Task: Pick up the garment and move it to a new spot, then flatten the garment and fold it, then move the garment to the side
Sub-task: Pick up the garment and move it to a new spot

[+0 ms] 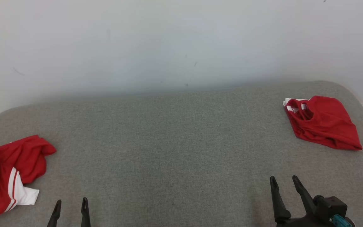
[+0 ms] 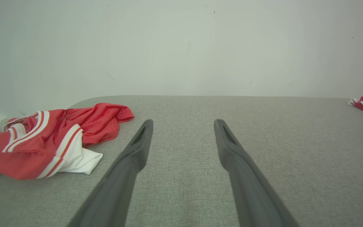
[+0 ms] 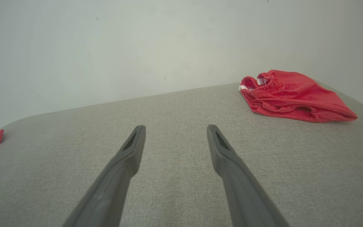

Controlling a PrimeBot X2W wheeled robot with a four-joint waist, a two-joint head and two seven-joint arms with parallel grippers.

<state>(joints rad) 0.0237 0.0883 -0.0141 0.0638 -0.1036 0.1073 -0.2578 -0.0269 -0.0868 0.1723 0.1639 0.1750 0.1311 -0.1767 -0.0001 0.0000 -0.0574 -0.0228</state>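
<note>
Head view: the left gripper [image 1: 71, 201] holds its two dark fingers parted with nothing between them. The right gripper [image 1: 283, 179] is likewise spread and empty. A crumpled red-and-white jersey garment [image 1: 8, 173] lies on the grey fabric surface [image 1: 175, 142], left of the left fingers, near but not touching. A folded plain red garment [image 1: 325, 123] lies well beyond the right fingers, off to their right, by the surface's far corner.
</note>
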